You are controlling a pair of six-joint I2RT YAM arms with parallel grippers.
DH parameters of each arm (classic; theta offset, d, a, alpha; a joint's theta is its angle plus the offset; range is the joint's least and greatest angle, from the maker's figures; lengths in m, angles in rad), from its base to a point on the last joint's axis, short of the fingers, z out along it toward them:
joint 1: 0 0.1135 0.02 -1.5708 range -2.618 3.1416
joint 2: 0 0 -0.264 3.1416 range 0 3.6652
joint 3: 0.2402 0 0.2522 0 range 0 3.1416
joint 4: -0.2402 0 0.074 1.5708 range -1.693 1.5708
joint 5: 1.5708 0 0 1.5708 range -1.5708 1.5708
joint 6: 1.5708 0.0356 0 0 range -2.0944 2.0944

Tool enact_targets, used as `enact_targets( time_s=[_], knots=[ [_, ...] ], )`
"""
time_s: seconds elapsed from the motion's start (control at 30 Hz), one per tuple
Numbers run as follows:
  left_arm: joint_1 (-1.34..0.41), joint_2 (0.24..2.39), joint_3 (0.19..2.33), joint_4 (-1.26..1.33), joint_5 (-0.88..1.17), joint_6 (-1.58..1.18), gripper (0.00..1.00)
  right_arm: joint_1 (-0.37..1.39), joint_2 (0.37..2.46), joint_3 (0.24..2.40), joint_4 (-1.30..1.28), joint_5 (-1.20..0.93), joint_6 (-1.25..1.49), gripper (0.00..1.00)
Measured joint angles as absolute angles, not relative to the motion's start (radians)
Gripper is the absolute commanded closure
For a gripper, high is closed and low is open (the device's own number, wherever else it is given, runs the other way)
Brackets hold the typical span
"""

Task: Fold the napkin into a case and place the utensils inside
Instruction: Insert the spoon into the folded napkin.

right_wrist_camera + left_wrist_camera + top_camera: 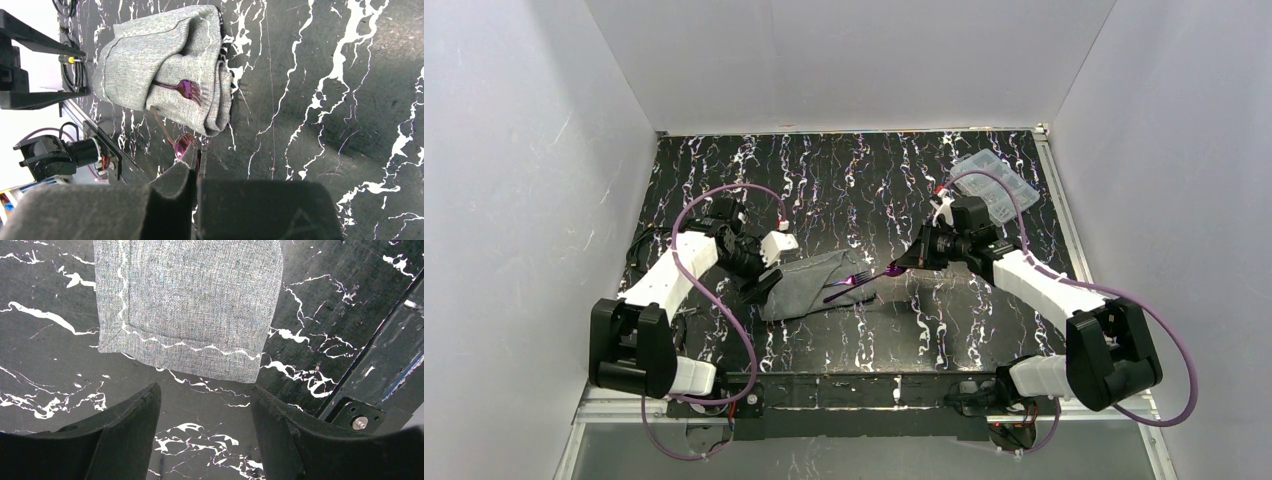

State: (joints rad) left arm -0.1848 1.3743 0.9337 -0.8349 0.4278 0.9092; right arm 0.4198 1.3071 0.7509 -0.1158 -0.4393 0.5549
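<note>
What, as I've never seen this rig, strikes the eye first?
The shiny purple fork tucked into the folded grey napkin at mid-table. Just right of it the right gripper, shut, appears to pinch a second purple utensil; the left gripper hovers open at the napkin's left end.

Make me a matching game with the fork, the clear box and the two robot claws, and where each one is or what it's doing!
Things:
1. fork
2. clear box
3. left gripper
4. right gripper

Places or states:
A. shut on the other purple utensil
B. on the far right part of the table
C. handle tucked into the grey napkin
D. open, nothing between its fingers

Pairs: 1-C, 2-B, 3-D, 4-A
</note>
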Motion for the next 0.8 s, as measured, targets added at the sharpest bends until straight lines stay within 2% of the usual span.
enact_targets(
  time_s=[0.4,0.8],
  knots=[
    [-0.187,1.431,0.957,-0.835,0.441,0.886,0.45,0.420,1.332,0.705,0.013,-0.413,0.638,0.99],
    [-0.192,1.499,0.910,-0.742,0.381,0.869,0.59,0.422,1.335,0.613,0.118,-0.407,0.718,0.99]
  ],
)
